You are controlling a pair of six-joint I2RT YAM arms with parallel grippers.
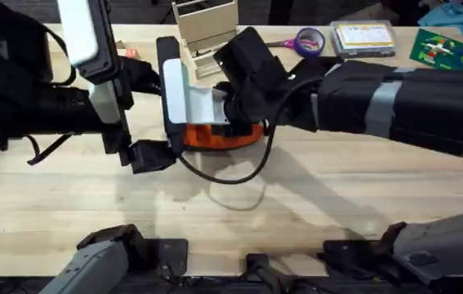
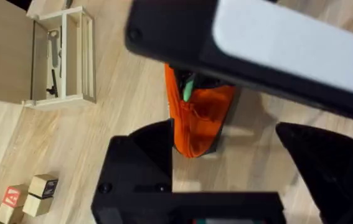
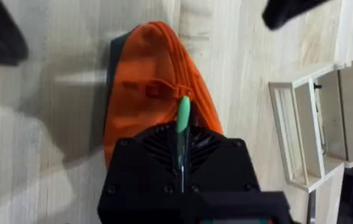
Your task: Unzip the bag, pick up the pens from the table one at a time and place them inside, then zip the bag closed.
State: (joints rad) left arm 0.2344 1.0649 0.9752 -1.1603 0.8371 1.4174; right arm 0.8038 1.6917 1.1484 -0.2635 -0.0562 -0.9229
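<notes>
A green pen is pinched between the right gripper's fingers over the orange bag on the table. The left gripper is spread beside the bag. The soft bag likely needs bracing at its end.

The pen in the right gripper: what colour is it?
Green. The pen shows best in the right wrist view, above the orange bag.

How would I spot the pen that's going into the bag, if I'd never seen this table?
Start at the light wood butcher-block table and find the orange fabric pencil pouch near its middle. Directly over the pouch, the right arm's gripper has its jaws pinched on a thin green pen. It is the one green thing against the orange fabric.
</notes>
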